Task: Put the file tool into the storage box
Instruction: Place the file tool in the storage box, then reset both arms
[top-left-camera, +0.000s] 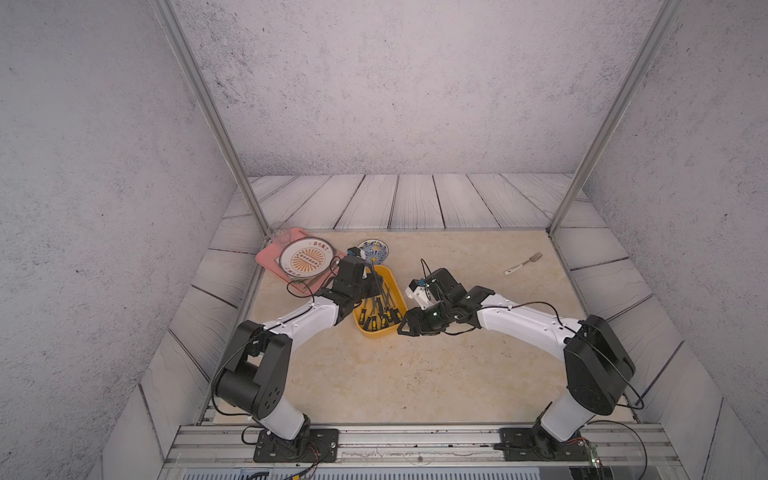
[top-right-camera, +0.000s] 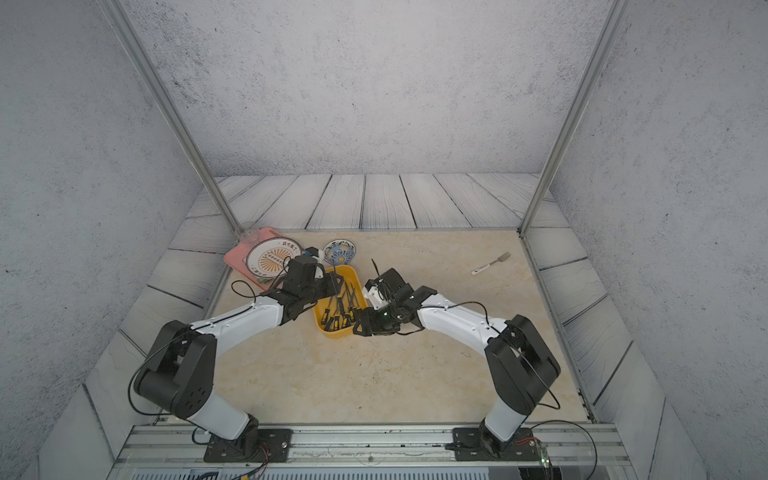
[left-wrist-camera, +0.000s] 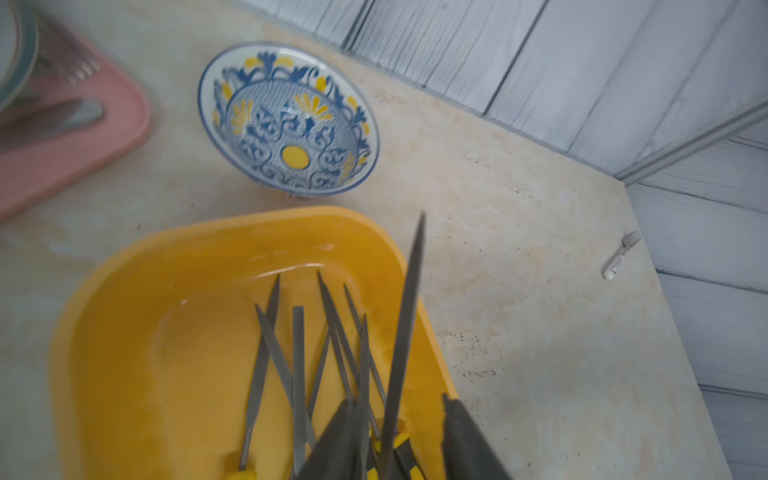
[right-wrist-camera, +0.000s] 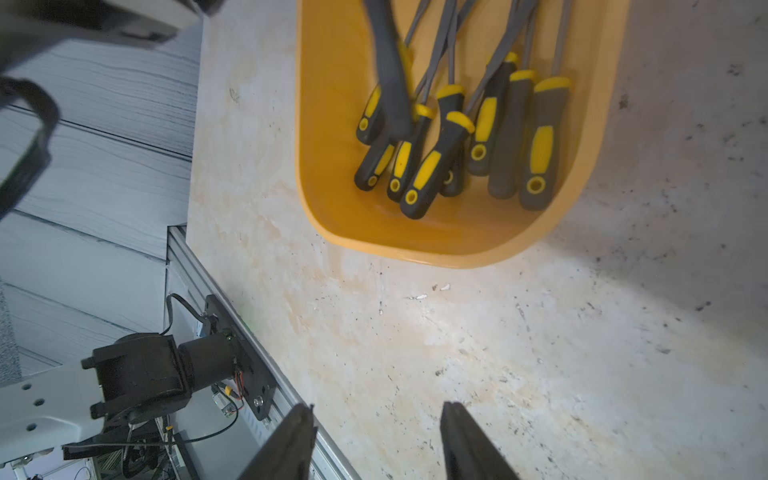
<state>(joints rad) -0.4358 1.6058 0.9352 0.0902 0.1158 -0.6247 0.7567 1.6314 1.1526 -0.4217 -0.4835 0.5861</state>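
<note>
**Top views.** The storage box (top-left-camera: 400, 297) stands on the worktop (top-left-camera: 415, 374) between your two arms. Its long axis runs away from the bases, and files (top-left-camera: 380, 309) are heaped inside. Your left pincer (top-left-camera: 375, 291) hangs over the box. Your right pincer (top-left-camera: 402, 328) sits just beside the box's near end, off the rim. A fork (top-left-camera: 524, 264) lies well apart.

**Left wrist view.** The left pincer (left-wrist-camera: 397, 399) has its jaws apart and grips nothing. One file (left-wrist-camera: 409, 299) rises tilted between them, along the storage box (left-wrist-camera: 208, 249), with its tip toward the end nearest the bowl (left-wrist-camera: 289, 120). You cannot see whether its handle rests among the files (left-wrist-camera: 266, 353) lying flat. The pink tray (left-wrist-camera: 75, 137) is off to one side.

**Right wrist view.** The right pincer (right-wrist-camera: 378, 405) has its jaws apart and empty over bare worktop. The handles (right-wrist-camera: 540, 141) are bunched at the box's near end.

**Judgement.** The tilted file lies lengthwise with the box and inside the left pincer's gap — your left arm is the nearer one. The right pincer stands clear of the box — it has no part in the next move.
</note>
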